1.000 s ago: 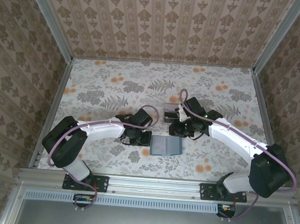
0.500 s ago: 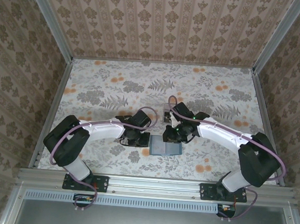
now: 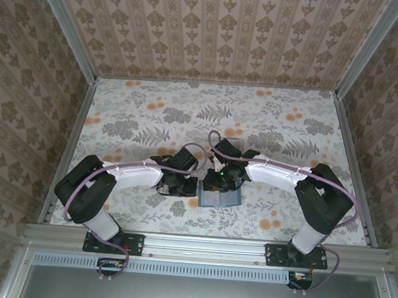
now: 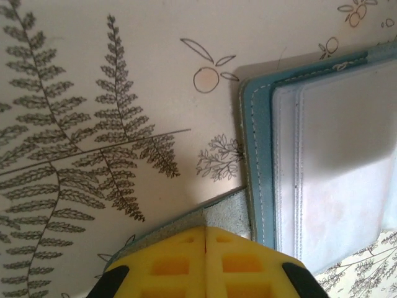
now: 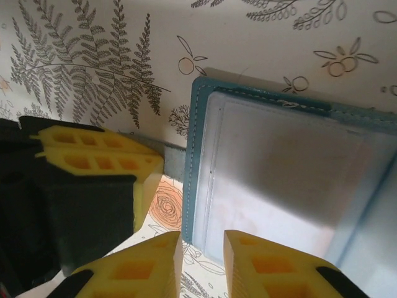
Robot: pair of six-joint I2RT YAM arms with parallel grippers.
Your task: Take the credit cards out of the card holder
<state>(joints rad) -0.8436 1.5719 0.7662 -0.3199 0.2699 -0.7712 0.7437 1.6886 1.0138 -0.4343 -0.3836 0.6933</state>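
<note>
We saw the card holder point(image 3: 220, 196) lying open and flat on the flowered table point(image 3: 139, 117). The left gripper point(image 3: 184, 185) sat low just beside the card holder's left edge, its arm stretching away to the left of the card holder. The right gripper point(image 3: 218, 183) hung over the card holder's far edge, pointing down. From above we could not tell whether either gripper touched the card holder.
</note>
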